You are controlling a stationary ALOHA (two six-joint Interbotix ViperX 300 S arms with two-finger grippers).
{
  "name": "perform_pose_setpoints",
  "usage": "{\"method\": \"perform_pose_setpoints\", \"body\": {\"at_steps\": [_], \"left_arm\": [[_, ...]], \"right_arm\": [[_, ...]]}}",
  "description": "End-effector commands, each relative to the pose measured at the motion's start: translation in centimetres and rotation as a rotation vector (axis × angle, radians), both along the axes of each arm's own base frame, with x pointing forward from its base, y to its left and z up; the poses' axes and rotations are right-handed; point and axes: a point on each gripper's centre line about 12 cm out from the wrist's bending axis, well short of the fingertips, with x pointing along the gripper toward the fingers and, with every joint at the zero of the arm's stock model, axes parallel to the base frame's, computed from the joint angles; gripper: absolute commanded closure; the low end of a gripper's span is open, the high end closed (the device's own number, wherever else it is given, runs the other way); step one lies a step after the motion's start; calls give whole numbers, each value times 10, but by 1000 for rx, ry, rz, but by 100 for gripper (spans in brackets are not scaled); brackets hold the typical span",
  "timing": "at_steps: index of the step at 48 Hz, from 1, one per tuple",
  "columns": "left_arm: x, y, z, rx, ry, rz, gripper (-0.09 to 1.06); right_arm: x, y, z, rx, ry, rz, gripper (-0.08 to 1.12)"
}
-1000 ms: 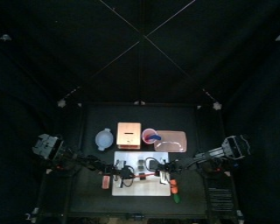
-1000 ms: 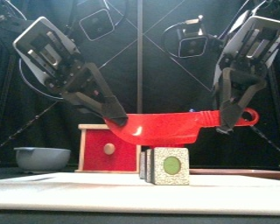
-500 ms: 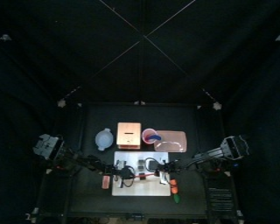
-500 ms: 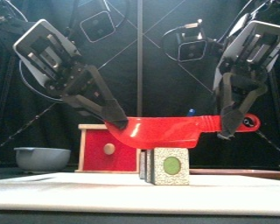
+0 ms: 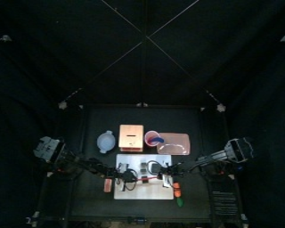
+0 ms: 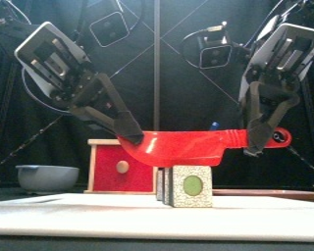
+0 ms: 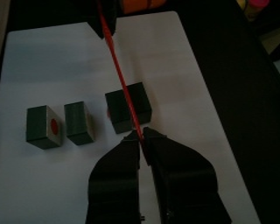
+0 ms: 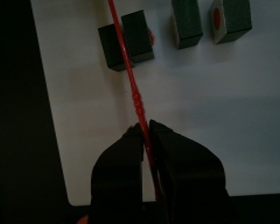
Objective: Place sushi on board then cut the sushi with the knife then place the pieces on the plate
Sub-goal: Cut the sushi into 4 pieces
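Observation:
A red toy knife [image 6: 186,147] hangs level above the white cutting board [image 6: 68,218], held at both ends. My left gripper [image 6: 136,137] is shut on its blade tip, and my right gripper [image 6: 255,143] is shut near its handle. Directly beneath the blade stands a dark green sushi block [image 6: 188,184] with a pale speckled face. In the left wrist view the knife [image 7: 119,79] crosses one sushi block [image 7: 127,109], with two cut pieces [image 7: 60,124] apart beside it. The right wrist view shows the same block [image 8: 125,39] under the knife [image 8: 129,70].
Behind the board [image 5: 145,178] stand a wooden box with a red drawer front [image 6: 121,167], a blue-grey bowl [image 6: 48,176], a red cup [image 5: 153,139] and the pink tray [image 5: 177,141] at the back right.
The knife and both grippers have stayed almost still above the sushi block. The sushi pieces have not moved.

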Motion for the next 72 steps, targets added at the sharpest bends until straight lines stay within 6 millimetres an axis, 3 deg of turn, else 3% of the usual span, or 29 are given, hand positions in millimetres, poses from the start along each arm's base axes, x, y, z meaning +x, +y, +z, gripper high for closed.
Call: {"method": "perform_pose_setpoints", "body": {"at_steps": [1, 50, 72], "left_arm": [[5, -6, 15, 0, -47, -22, 55], [5, -5, 23, -5, -68, -21, 55], [4, -5, 17, -2, -52, -19, 55]], "right_arm": [[4, -7, 12, 8, -36, -28, 63], [4, -7, 21, 12, -65, -27, 63], [3, -7, 14, 9, -47, -27, 63]]}}
